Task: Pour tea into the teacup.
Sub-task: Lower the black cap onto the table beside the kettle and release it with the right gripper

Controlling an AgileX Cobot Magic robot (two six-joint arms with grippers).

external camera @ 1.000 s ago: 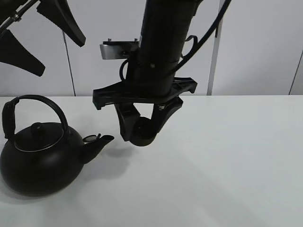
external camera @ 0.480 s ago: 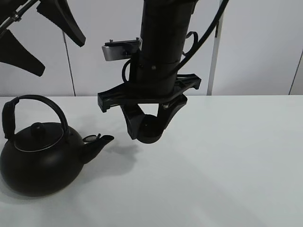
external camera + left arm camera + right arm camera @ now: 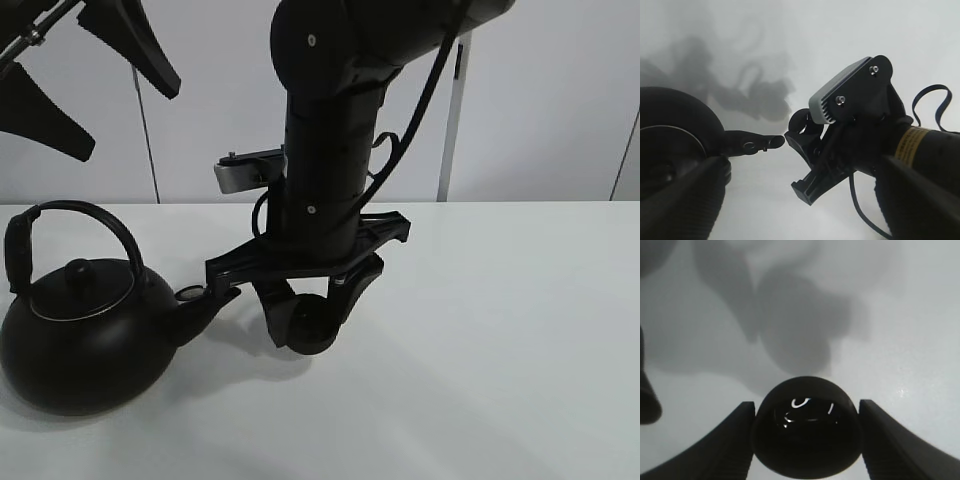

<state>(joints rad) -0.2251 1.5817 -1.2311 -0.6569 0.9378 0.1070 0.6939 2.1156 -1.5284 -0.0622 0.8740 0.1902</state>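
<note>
My right gripper (image 3: 307, 322) is shut on the teacup (image 3: 303, 326), a small round black cup, and holds it low over the white table (image 3: 480, 350), just right of the kettle's spout (image 3: 208, 302). The right wrist view shows the teacup (image 3: 807, 432) clamped between both fingers (image 3: 732, 440), its shadow lying on the table beyond it. The big black kettle (image 3: 80, 340) with the arched handle stands at the left. My left gripper (image 3: 128, 120) hangs open high above the kettle, holding nothing. Its wrist view looks down on the spout (image 3: 755, 143) and the right arm's wrist.
The right arm (image 3: 330, 150) rises as a thick black column over the middle of the table. A grey wall with vertical seams (image 3: 450, 130) stands behind. White tabletop stretches to the right and front.
My right gripper has come down toward the table with the teacup and shifted slightly left, closer to the kettle's spout. The left gripper and the kettle have not moved.
</note>
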